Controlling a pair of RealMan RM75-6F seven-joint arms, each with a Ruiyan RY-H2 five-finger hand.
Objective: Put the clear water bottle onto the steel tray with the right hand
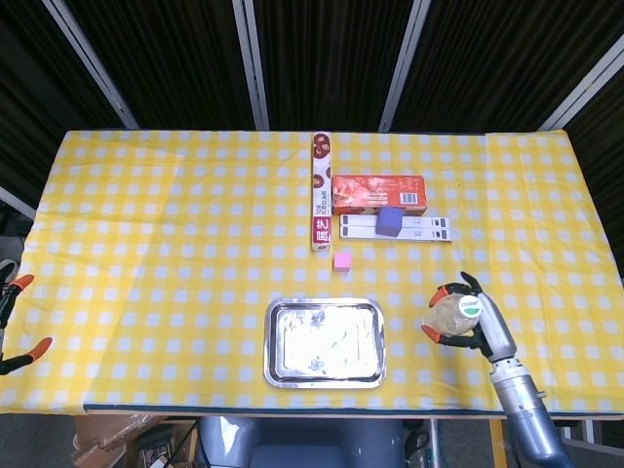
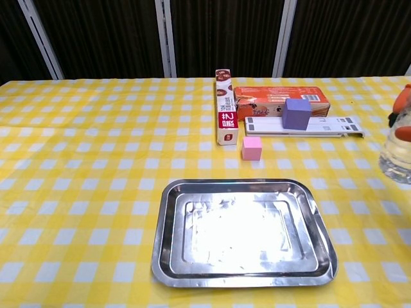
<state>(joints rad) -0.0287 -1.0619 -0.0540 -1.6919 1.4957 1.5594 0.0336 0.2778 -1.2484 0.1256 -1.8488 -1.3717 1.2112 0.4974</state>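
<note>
My right hand [image 1: 475, 322] grips the clear water bottle [image 1: 452, 314] upright, to the right of the steel tray [image 1: 325, 341] and well apart from it. In the chest view only the bottle's lower part [image 2: 398, 154] and orange fingertips [image 2: 404, 133] show at the right edge. The tray [image 2: 243, 231] lies bare on the yellow checked cloth near the table's front edge. My left hand shows only in the head view, at the left edge.
Behind the tray sit a small pink cube [image 1: 342, 260], a long upright-printed box [image 1: 320, 192], a red box [image 1: 378, 194], and a purple cube [image 1: 390, 221] on a white flat box [image 1: 425, 229]. My left hand's orange-tipped fingers [image 1: 19, 322] hang at the left table edge.
</note>
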